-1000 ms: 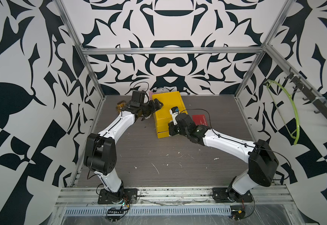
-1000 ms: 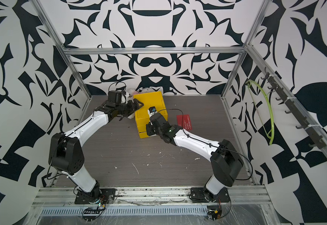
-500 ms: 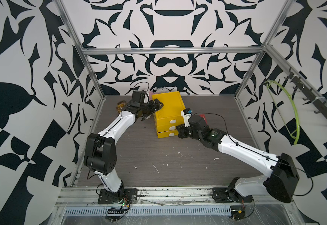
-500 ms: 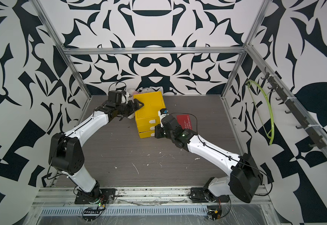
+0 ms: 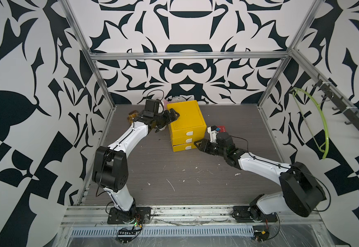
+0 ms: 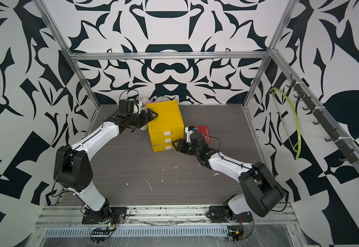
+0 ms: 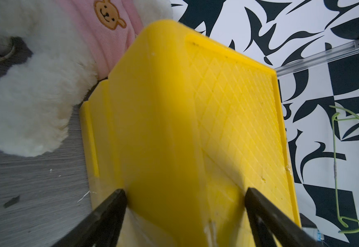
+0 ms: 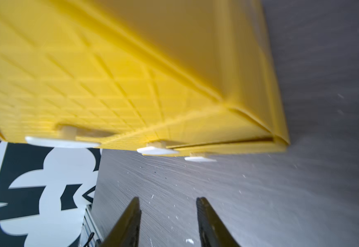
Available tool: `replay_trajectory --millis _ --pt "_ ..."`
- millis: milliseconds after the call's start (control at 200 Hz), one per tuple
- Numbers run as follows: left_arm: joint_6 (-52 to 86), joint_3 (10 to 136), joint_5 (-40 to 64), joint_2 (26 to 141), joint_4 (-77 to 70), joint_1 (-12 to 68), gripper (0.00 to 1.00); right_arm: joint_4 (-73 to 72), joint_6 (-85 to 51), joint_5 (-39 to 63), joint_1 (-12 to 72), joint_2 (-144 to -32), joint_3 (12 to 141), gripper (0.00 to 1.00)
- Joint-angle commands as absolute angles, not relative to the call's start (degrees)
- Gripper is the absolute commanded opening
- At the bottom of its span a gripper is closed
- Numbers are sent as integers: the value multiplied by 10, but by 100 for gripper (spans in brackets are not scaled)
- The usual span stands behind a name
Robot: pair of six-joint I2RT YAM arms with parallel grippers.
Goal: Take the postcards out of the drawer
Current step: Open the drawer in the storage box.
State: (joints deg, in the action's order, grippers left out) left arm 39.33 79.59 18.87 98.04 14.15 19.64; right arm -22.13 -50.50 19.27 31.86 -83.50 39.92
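A white plush toy (image 7: pixel 24 102) in a pink garment with a bear patch lies at the tabletop's (image 5: pixel 185 181) back edge, against the rear of the yellow drawer unit. A plaid cloth (image 5: pixel 131 116) sits near the back left corner. A green hanger (image 5: pixel 315 126) hangs on the side-wall hook rail (image 5: pixel 345 111)

Plush toy (image 7: pixel 30 89) behind drawer cabinet (image 5: pixel 187 122)

One yellow drawer unit (image 5: pixel 186 123), three drawers, one red postcard (image 6: pixel 204 133), one plush toy (image 7: pixel 35 85).
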Motion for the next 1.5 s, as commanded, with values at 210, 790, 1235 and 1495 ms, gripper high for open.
replay_trajectory --millis 210,790,1235,1495 --pt "376 800 200 996 184 207 91 -562 -604 262 314 -947 348 61" --pt "369 805 192 996 197 207 92 -801 -719 271 316 -1090 373 85" --pt "374 800 196 998 192 206 92 -817 -740 255 321 -1087 378 59" --pt "374 799 197 997 192 207 92 -817 -750 245 321 -1075 375 59"
